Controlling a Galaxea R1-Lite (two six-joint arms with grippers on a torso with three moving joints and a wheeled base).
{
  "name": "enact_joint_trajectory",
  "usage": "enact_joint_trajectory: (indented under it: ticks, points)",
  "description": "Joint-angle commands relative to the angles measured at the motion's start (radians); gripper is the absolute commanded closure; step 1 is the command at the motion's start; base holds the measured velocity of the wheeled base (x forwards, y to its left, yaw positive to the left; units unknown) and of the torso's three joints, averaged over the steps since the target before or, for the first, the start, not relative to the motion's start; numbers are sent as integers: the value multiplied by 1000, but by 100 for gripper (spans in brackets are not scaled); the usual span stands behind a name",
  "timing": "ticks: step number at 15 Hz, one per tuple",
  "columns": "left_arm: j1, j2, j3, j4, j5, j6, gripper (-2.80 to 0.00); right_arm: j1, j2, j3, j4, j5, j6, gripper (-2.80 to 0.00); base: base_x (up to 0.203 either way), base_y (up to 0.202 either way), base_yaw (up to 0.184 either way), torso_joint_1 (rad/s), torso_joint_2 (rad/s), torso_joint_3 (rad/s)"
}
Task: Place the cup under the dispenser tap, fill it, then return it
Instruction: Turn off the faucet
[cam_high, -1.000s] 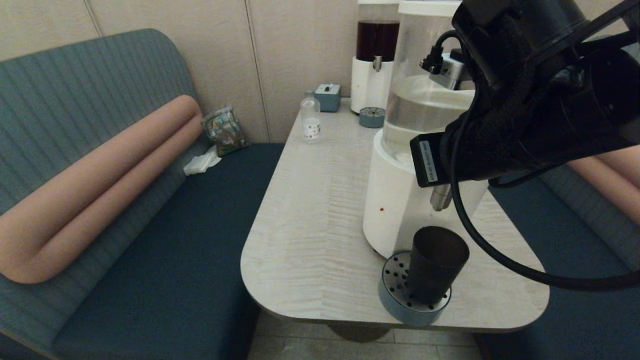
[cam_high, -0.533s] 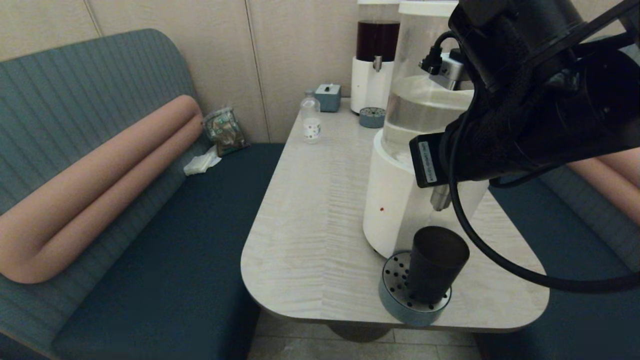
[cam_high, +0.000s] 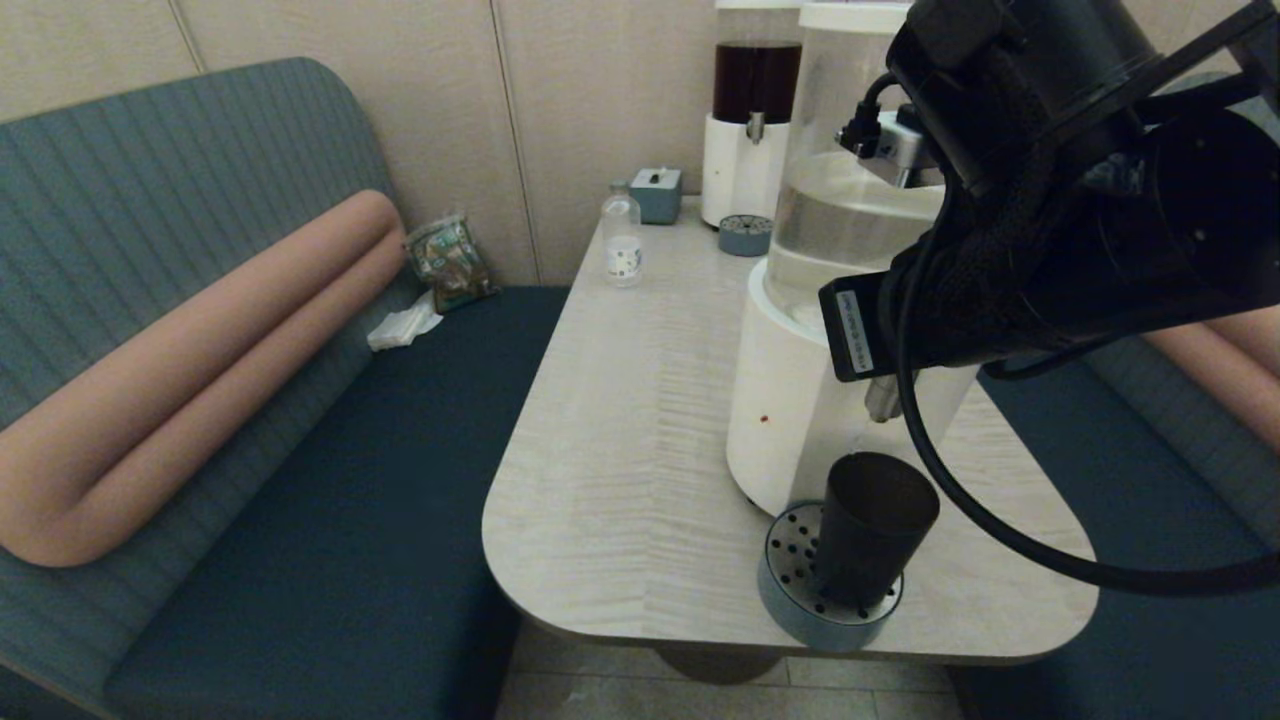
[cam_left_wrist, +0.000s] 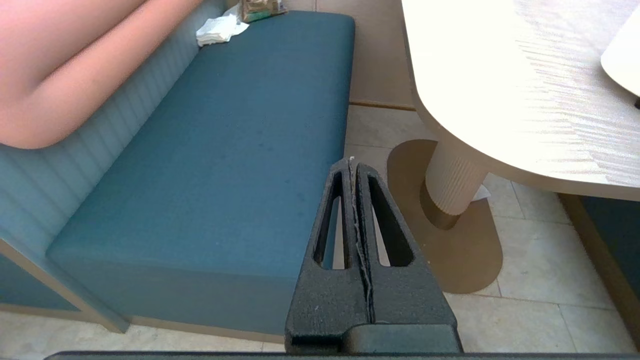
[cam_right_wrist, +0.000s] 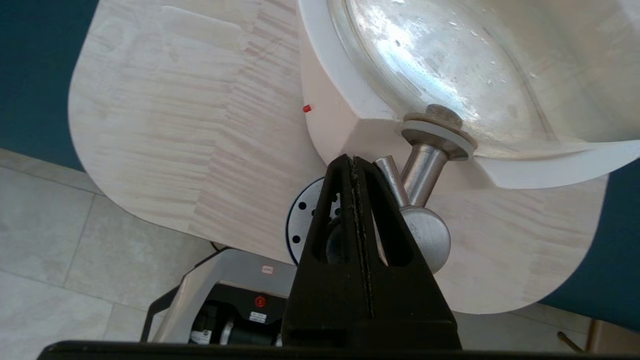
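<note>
on pale wood table (cam_high: 620, 470); teal benches (cam_high: 330, 520) flanking.

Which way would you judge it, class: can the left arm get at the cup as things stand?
Probably not easily. The left gripper hangs shut below the table beside the bench, while the cup stands on the drip tray at the near edge under the right arm.

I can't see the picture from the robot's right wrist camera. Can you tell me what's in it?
The shut right gripper points up beside the dispenser tap, a silver metal spout under the big clear tank on its white base. Behind the gripper, a round drip tray with holes sits on the pale wooden table; the floor shows beyond the table's edge.
</note>
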Motion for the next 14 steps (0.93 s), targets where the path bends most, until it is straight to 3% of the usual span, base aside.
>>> enact_joint_trajectory:
  ticks: [1,14]
  points:
    - [0,0,0,0,0,-1,0,0,1,2,7,-7,3,0,0,0,0,0,0,0]
    - [0,0,0,0,0,-1,0,0,13,0,5,-57,2,0,0,0,0,0,0,0]
